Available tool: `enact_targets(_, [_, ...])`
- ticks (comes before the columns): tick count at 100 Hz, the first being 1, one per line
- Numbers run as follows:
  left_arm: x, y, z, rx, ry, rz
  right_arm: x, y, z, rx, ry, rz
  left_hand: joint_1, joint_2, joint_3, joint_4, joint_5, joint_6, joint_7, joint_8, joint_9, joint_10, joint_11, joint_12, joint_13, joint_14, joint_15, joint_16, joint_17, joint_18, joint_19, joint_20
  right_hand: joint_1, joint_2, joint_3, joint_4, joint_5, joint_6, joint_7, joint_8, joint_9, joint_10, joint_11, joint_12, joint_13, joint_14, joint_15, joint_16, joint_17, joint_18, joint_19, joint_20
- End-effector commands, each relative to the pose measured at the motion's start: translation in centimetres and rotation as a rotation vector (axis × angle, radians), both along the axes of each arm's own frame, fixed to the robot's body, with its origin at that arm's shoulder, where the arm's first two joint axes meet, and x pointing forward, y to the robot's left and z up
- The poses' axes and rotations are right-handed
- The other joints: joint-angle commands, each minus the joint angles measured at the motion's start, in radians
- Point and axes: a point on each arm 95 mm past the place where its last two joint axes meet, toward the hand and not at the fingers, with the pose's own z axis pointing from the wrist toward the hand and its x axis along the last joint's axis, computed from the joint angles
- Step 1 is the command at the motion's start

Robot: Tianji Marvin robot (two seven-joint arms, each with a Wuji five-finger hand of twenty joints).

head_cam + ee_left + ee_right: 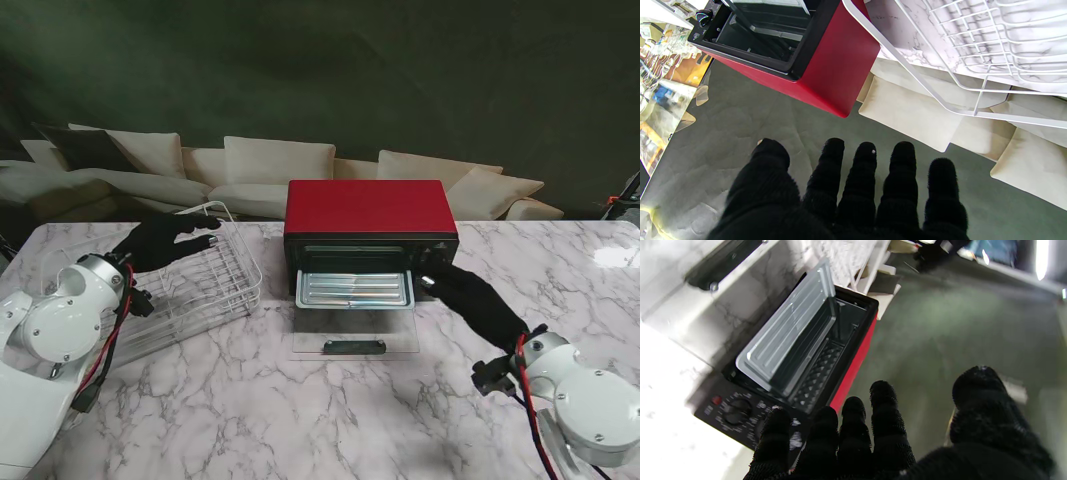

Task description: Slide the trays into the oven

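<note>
A red toaster oven (365, 208) stands at the middle back of the marble table, its glass door (354, 331) folded down flat. A ribbed metal tray (353, 289) sticks partway out of the oven mouth; the right wrist view shows this tray (786, 333) resting in the opening. My right hand (478, 300) is open, fingers (853, 416) straight, beside the oven's control panel (736, 411) at its right front. My left hand (160, 240) is open and hovers over a white wire rack (195, 285) on the left. The oven (826, 56) also shows in the left wrist view.
The wire rack (973, 43) lies tilted on the table's left part. Beige sofa cushions (280, 160) line the floor behind the table. Bare marble (300, 420) spreads between the oven door and me.
</note>
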Motion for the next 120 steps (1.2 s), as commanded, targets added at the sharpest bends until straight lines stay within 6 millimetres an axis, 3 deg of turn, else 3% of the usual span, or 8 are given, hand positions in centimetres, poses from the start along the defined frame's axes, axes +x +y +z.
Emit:
enact_targets(1, [-0.1,-0.3,-0.3,0.005,0.013,-0.012,0.0,1.4,0.6,-0.012,-0.039,0.021,0.0,0.037,-0.03,-0.011,0.022,-0.018,0.002,0.008,0.02,-0.004,0.006,0.007,0.019,0.005,0.004,0.015,-0.008,0.024,-0.012,0.021,0.007,0.026,-0.025,0.022,-0.024,0.042,0.017,-0.022,-0.021,0.031,0.019,0.008,0.001,0.018,0.008,-0.039,0.029,-0.06,-0.019,-0.016])
enact_targets(17, [-0.2,-0.4,-0.4,0.007,0.014,-0.013,0.3,3.9,0.9,-0.231,-0.175,0.102,-0.002,0.037,-0.031,-0.011,0.025,-0.018,0.003,0.008,0.021,-0.003,0.006,0.007,0.019,0.006,0.005,0.015,-0.007,0.024,-0.012,0.021,-0.008,0.011,-0.004,0.026,0.044,0.115,0.058,0.01,-0.029,0.1,0.218,0.096,0.085,0.108,0.069,0.012,0.074,-0.033,0.13,0.004])
enact_targets(21, [-0.2,-0.4,-0.5,0.008,0.013,-0.013,0.4,4.6,0.9,-0.27,-0.197,0.127,-0.002,0.037,-0.031,-0.011,0.025,-0.018,0.003,0.008,0.02,-0.003,0.006,0.007,0.019,0.004,0.005,0.015,-0.008,0.024,-0.012,0.021,-0.018,0.009,0.009,0.024,0.062,0.119,0.059,0.039,-0.017,0.112,0.255,0.109,0.11,0.124,0.091,0.029,0.075,-0.032,0.198,-0.006])
enact_targets(22, [-0.2,-0.4,-0.5,0.008,0.013,-0.013,0.4,4.7,0.9,-0.277,-0.203,0.132,-0.001,0.038,-0.031,-0.011,0.025,-0.018,0.003,0.008,0.021,-0.003,0.006,0.007,0.019,0.005,0.005,0.015,-0.007,0.024,-0.012,0.021,-0.027,0.004,0.025,0.022,0.071,0.121,0.052,0.066,-0.007,0.115,0.265,0.111,0.122,0.129,0.097,0.037,0.074,-0.031,0.233,-0.041])
enact_targets(37, [-0.2,-0.5,-0.6,0.007,0.011,-0.015,0.6,7.0,0.6,-0.377,-0.216,0.221,-0.001,0.038,-0.031,-0.011,0.027,-0.018,0.004,0.008,0.022,-0.003,0.006,0.007,0.02,0.006,0.005,0.015,-0.008,0.024,-0.012,0.021,-0.054,0.004,0.05,0.021,0.123,0.116,0.052,0.125,0.035,0.128,0.298,0.124,0.162,0.149,0.149,0.055,0.074,-0.03,0.391,-0.078])
enact_targets(60, [-0.2,-0.7,-0.8,0.001,0.014,-0.017,1.2,9.3,-1.0,-0.519,-0.148,0.364,0.0,0.039,-0.03,-0.011,0.028,-0.018,0.005,0.009,0.023,-0.002,0.006,0.008,0.02,0.006,0.005,0.015,-0.008,0.024,-0.012,0.021,-0.1,0.031,0.06,0.02,0.094,0.1,-0.001,0.128,0.019,0.115,0.258,0.107,0.139,0.135,0.141,0.038,0.066,-0.041,0.398,-0.107])
enact_targets(88, [-0.4,-0.6,-0.9,0.001,0.016,-0.012,2.5,10.4,-4.0,-0.663,-0.064,0.441,0.001,0.04,-0.031,-0.011,0.03,-0.016,0.005,0.009,0.024,-0.001,0.006,0.008,0.019,0.007,0.005,0.015,-0.008,0.024,-0.012,0.022,-0.137,0.06,0.049,0.016,0.041,0.088,-0.083,0.088,-0.012,0.099,0.172,0.069,0.097,0.103,0.091,0.0,0.041,-0.065,0.362,-0.15])
enact_targets(120, [-0.6,-0.5,-1.0,0.002,0.022,-0.006,4.7,10.3,-6.6,-0.721,0.017,0.428,0.0,0.04,-0.031,-0.011,0.031,-0.017,0.006,0.009,0.025,-0.003,0.006,0.008,0.02,0.007,0.006,0.016,-0.009,0.026,-0.012,0.022,-0.145,0.065,0.052,0.018,-0.003,0.073,-0.025,0.106,-0.038,0.087,0.233,0.099,0.092,0.093,0.104,0.009,0.033,-0.076,0.365,-0.161])
